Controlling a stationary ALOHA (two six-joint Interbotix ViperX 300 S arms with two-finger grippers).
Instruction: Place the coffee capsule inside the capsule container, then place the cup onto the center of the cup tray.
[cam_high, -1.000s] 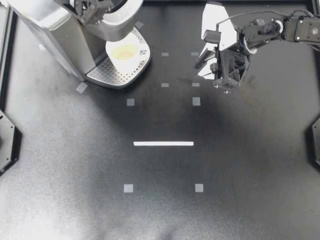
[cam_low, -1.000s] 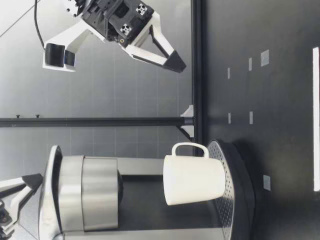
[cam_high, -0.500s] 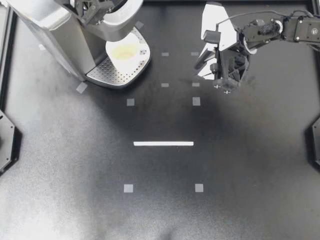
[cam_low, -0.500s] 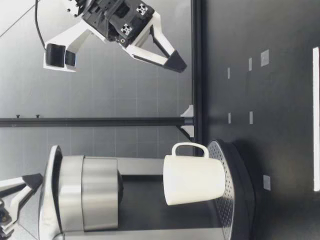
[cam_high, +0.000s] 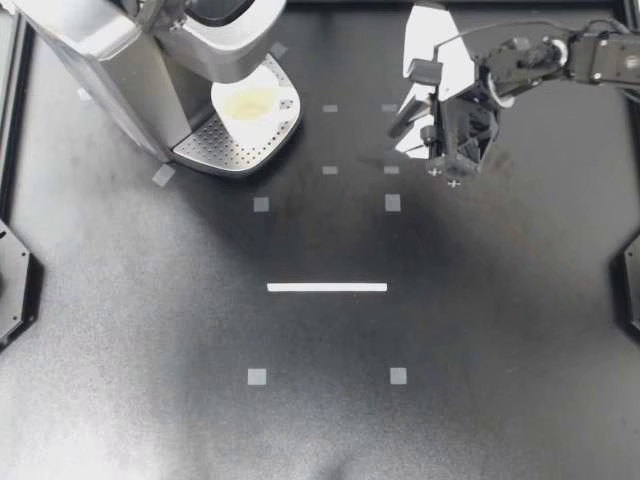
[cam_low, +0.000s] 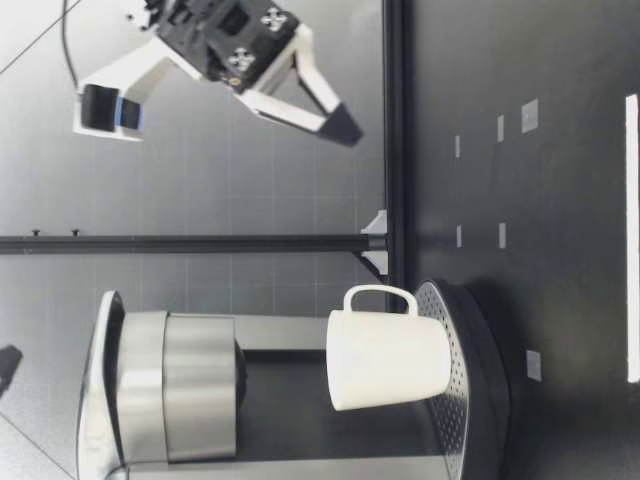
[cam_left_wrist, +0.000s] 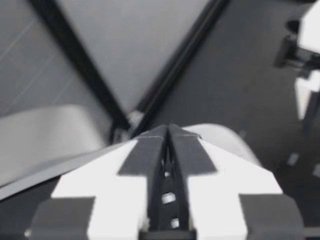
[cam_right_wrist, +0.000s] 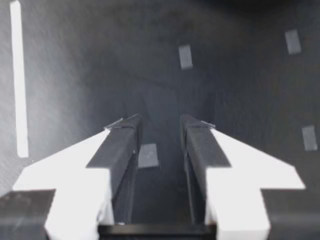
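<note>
Right arm stretched in from right side, forearm level, wrist bent down. Right gripper (cam_high: 403, 135) hung aloft, fingertips aimed down and slightly toward middle. Its fingers stood parted, clear gap between dark pads (cam_right_wrist: 125, 145). From table height, right gripper was tilted rather than plumb, both fingers slanting to one side. Left gripper (cam_left_wrist: 168, 131) had fingers nearly closed, a narrow gap between the pads.

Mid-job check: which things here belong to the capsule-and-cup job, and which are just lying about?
For the job: cup on the cup tray, coffee machine, right gripper, left gripper. No capsule in sight.
Just lying about: grey tape squares, white strip.
</note>
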